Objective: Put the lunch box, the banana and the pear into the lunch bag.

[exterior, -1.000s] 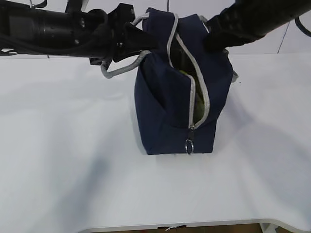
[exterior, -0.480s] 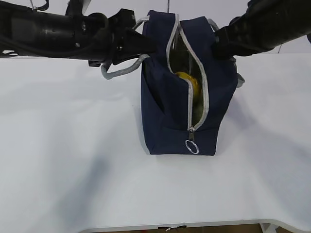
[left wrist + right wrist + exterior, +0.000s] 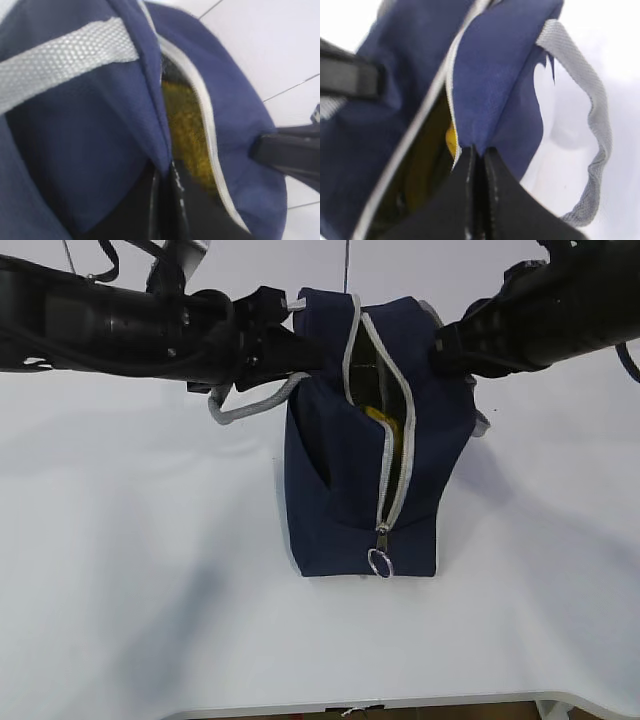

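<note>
Both arms reach inward from opposite sides, left hand (image 3: 300,350) and right hand (image 3: 440,348) pinched closed.

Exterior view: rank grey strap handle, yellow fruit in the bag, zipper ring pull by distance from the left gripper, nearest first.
From the left gripper:
1. Grey strap handle, looped just below it, left of the lunch bag.
2. Yellow fruit, inside the open zipper gap.
3. Ring pull, low on the bag's near end.

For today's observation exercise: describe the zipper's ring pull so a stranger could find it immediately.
On the white table stands a navy lunch bag, pinched at its top edges by the left gripper and right gripper. Follow its grey zipper down the near end: the metal ring hangs there, the only shiny loop.
</note>
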`<state>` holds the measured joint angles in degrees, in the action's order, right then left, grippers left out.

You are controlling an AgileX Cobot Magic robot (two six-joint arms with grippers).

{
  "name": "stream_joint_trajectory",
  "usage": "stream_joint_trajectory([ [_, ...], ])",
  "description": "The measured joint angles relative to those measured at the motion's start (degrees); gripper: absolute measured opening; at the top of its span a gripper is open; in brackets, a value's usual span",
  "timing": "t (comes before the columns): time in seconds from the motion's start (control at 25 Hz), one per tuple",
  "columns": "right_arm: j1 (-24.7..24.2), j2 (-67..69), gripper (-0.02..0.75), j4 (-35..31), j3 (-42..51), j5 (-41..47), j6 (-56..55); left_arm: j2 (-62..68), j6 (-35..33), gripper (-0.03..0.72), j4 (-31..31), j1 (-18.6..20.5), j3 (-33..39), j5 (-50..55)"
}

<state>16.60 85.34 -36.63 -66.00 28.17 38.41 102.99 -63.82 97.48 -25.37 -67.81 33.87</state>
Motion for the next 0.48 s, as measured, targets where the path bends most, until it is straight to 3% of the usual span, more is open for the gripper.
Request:
stream_joint_trajectory([
  [0.48, 0.0, 3.7, 0.022, -10.7, 0.0, -4.1, 7.4, 1.0, 0.0, -0.014, 0.1, -0.5, -0.4, -1.7],
])
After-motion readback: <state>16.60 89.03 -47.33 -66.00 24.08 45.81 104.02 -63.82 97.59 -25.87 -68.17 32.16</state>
